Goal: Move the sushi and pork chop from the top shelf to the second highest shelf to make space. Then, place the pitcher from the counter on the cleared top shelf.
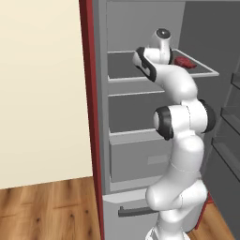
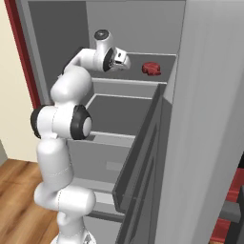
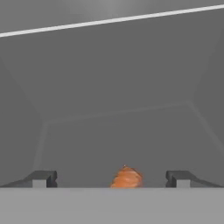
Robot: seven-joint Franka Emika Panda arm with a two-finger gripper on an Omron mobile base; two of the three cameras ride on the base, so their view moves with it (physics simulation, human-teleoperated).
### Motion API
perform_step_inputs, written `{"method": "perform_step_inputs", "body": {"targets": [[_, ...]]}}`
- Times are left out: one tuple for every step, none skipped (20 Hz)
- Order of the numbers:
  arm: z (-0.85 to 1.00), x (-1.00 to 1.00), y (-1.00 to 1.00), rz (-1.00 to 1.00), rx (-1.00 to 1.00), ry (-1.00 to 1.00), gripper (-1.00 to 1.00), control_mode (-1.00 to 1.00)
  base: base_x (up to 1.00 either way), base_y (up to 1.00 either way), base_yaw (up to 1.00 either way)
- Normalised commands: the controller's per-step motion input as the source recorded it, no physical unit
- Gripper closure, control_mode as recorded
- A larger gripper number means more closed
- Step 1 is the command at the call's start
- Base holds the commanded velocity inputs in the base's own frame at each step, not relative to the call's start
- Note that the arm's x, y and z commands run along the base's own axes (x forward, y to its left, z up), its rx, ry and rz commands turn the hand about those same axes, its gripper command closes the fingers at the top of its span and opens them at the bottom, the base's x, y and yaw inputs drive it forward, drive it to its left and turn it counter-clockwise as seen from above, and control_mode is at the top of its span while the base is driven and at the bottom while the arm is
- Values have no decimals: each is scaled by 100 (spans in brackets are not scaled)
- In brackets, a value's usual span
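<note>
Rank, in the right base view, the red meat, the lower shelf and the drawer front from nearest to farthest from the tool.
1. Red meat, on the top shelf, just right of the open tool.
2. Lower shelf, one level below.
3. Drawer front, lower still, behind the arm.

top shelf point(image 1: 123, 65): flat grey, pale rim, in the upper middle of the left base view.
pork chop point(image 2: 151, 68): dark red piece, lying flat on the top shelf, toward its right side.
sushi point(image 3: 126, 178): small orange piece, low centre of the hand view.
second highest shelf point(image 1: 133, 112): grey, directly below the top one.
</note>
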Motion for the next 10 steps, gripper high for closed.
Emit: {"method": "perform_step_inputs", "body": {"targets": [[-21,30,0,-2,0,5,-100,-100,0,0,0],[-23,29,0,-2,0,6,-100,-100,0,0,0],[-28,24,0,-3,0,6,-100,-100,0,0,0],[-31,17,0,-3,0,5,-100,-100,0,0,0],[-34,11,0,-4,0,5,-100,-100,0,0,0],[-37,0,0,-4,-1,5,-100,-100,0,0,0],[-39,0,0,-5,-1,5,-100,-100,0,0,0],[-39,0,0,-5,-2,7,-100,-100,0,0,0],[-42,0,0,-6,-3,6,-100,-100,0,0,0],[-41,-6,0,-6,-3,5,-100,-100,0,0,0]]}}
